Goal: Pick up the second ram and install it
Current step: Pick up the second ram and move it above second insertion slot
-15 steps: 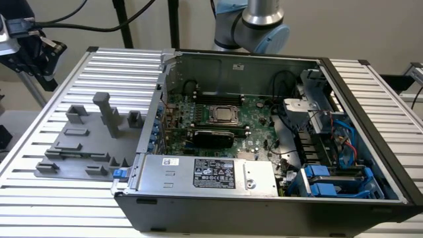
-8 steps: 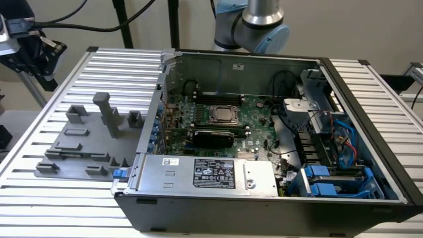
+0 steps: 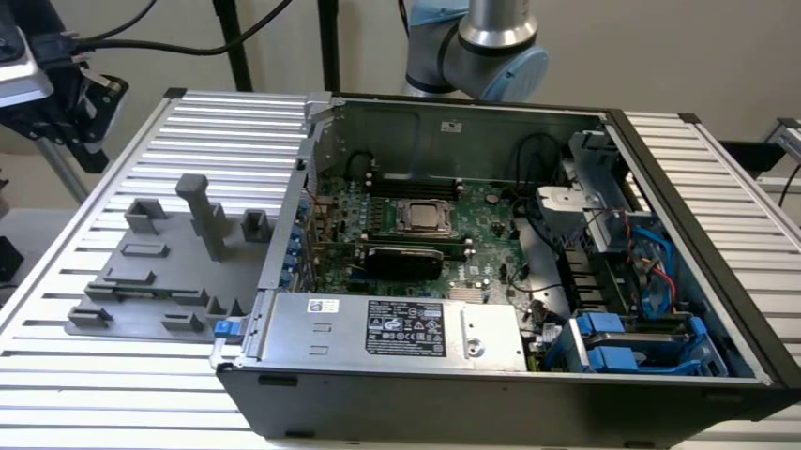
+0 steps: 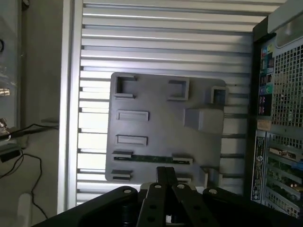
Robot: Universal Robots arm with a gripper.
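Observation:
The second ram (image 4: 151,159) is a thin green stick seen edge-on, standing between two small holders on the grey fixture plate (image 4: 156,101). My gripper (image 4: 165,176) hangs above that plate, close over the ram, with its two dark fingers (image 4: 161,177) pressed together and nothing between them. In the exterior view the fixture plate (image 3: 157,277) lies on the ribbed table at the left of the open computer case (image 3: 501,394), whose green motherboard (image 3: 494,220) faces up.
Inside the case are a silver processor (image 3: 426,217), a power supply (image 3: 400,328) at the front, blue drive cages (image 3: 639,342) and loose cables at the exterior view's right. Upright grey posts (image 3: 201,211) rise from the fixture. My gripper hangs at the far left.

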